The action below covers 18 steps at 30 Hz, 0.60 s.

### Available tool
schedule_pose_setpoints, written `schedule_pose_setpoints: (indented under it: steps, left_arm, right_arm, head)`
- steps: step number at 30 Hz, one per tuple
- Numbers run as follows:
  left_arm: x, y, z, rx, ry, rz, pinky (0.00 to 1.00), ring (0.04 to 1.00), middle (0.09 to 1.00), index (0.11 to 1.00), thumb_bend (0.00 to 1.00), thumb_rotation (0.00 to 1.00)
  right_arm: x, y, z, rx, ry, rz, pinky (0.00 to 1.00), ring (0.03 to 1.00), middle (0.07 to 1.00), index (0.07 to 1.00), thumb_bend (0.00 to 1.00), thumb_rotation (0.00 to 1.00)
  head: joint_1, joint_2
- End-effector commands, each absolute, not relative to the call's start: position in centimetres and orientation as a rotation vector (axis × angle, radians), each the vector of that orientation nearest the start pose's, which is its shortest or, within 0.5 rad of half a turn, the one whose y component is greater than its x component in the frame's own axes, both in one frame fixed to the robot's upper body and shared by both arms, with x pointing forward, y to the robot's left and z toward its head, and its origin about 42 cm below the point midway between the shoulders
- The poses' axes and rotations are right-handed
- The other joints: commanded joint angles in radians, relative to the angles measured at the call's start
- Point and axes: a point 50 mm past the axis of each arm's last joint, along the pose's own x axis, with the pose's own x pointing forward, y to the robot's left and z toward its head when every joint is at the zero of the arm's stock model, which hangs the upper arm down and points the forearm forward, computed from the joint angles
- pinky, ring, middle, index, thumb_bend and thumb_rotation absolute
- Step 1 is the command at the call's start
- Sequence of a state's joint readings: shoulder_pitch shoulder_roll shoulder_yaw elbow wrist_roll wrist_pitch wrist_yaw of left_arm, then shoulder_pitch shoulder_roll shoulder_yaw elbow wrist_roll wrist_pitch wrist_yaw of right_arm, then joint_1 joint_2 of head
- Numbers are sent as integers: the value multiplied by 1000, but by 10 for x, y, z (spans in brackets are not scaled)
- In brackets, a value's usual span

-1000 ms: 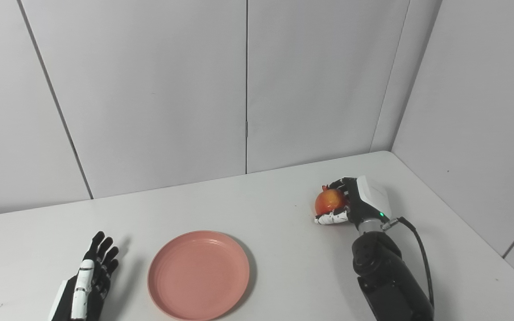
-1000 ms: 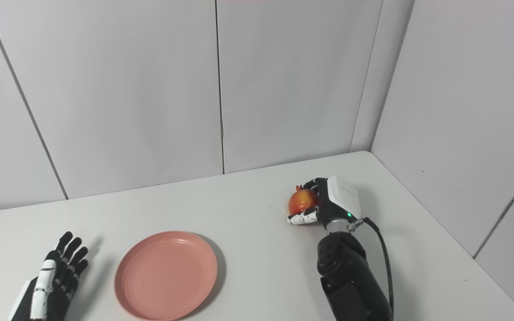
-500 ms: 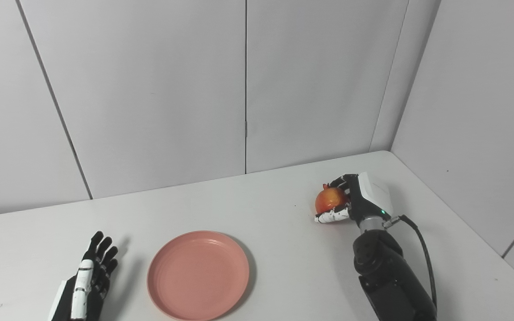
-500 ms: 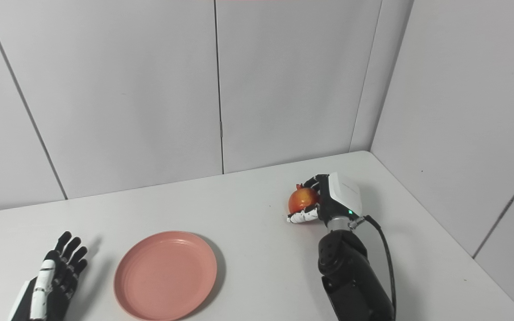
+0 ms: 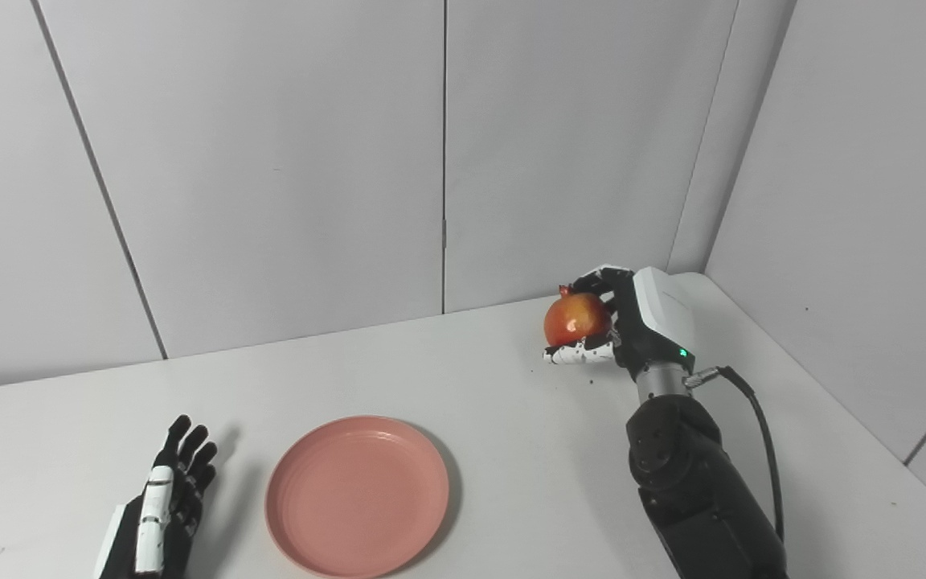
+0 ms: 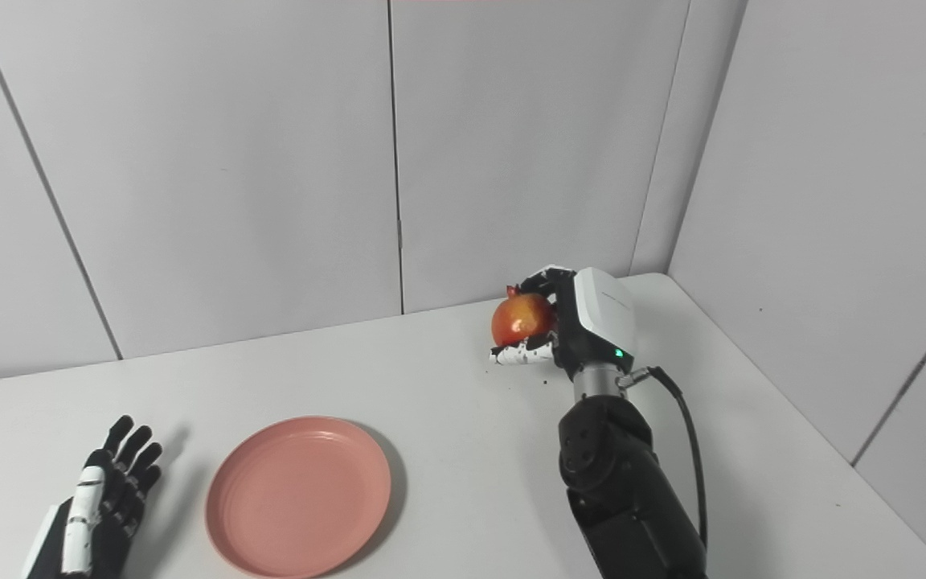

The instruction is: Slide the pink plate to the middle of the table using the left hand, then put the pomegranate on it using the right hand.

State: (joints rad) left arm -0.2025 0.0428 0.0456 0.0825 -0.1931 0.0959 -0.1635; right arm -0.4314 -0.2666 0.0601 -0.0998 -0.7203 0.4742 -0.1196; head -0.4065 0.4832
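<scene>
Where it sat low, pomegranate (image 5: 577, 319) now lifted, right hand (image 5: 632, 322) clasping it

Right hand (image 5: 632, 322) is covering the side of the pomegranate (image 5: 577, 318) that faces its palm; only the outward half is showing. Whether the fruit is resting on the thumb alone or also on the palm cannot be told. Bottom edge is cutting off the right arm (image 5: 700, 498) below the hand. Left hand (image 5: 161, 511) is losing its wrist and heel to the bottom edge. Beside it, the plate (image 5: 358, 495) has its near rim right at the bottom edge in the left eye view.
</scene>
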Motion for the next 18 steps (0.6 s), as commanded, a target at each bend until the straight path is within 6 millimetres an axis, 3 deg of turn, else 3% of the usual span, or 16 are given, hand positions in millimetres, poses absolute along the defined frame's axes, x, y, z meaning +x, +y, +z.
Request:
schedule_pose_setpoints:
  steps: [1,8,18]
  left_arm:
    - [343,206,125,-157,-20,-180,987,961,964,947,362,1000]
    - [340,198,124,-132,-58,-175,980,967,975,964,388,1000]
    - [338,185,124,-125,-120,-147,999,983,996,988,417,1000]
  right_arm:
    - [394,-255,291,-924,-296,-410,360,444,465,510,528,0]
    - [383,-215,304,-917,-403,-317,359,438,468,507,528,0]
    - [377,-170,302,-912,-453,-202,336,429,461,517,526,0]
  head:
    - [13,1]
    - [70,9]
    - [140,28]
